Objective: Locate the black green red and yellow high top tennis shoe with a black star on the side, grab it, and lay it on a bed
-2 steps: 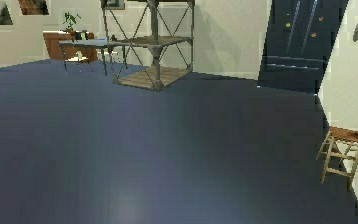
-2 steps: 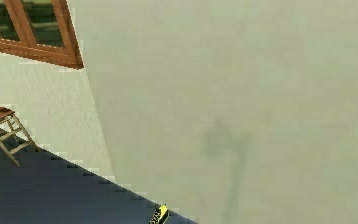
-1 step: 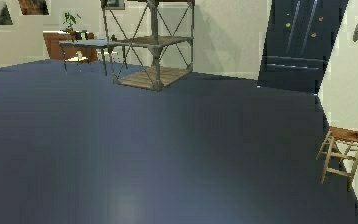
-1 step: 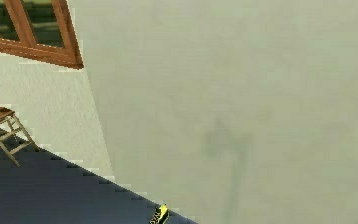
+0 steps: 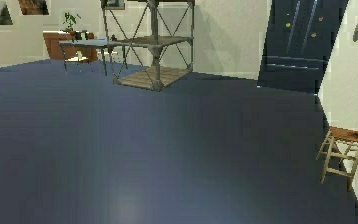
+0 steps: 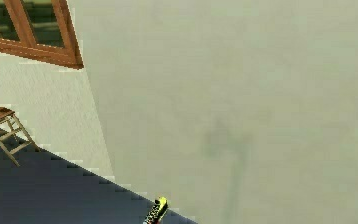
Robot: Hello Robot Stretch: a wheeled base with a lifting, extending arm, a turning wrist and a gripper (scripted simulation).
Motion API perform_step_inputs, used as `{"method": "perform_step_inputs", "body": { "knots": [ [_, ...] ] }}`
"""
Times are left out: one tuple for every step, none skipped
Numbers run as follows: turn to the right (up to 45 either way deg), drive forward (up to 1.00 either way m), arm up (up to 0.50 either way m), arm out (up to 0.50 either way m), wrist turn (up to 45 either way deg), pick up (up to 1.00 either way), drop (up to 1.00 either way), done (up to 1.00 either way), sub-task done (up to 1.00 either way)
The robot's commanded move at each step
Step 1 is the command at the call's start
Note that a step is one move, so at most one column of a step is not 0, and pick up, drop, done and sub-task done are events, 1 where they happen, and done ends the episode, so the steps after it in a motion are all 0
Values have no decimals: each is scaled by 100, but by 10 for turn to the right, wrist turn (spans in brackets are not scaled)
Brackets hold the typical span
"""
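Seeing a small yellow-and-black thing lying on the dark floor at the pale wall's foot; wooden stool standing well apart; being unable to tell the gripper's state.

The shelf unit and dark blue door are cut off by the forward view's top edge. The window is cropped at the arm side view's top-left corner. A small yellow-and-black item, at that view's bottom edge, cannot be identified.
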Motion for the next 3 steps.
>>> {"method": "perform_step_inputs", "body": {
  "knots": [
    [0, 0, 50, 0, 0, 0, 0, 0, 0],
    [0, 0, 48, 0, 0, 0, 0, 0, 0],
    [0, 0, 0, 0, -450, 0, 0, 0, 0]
  ]
}}
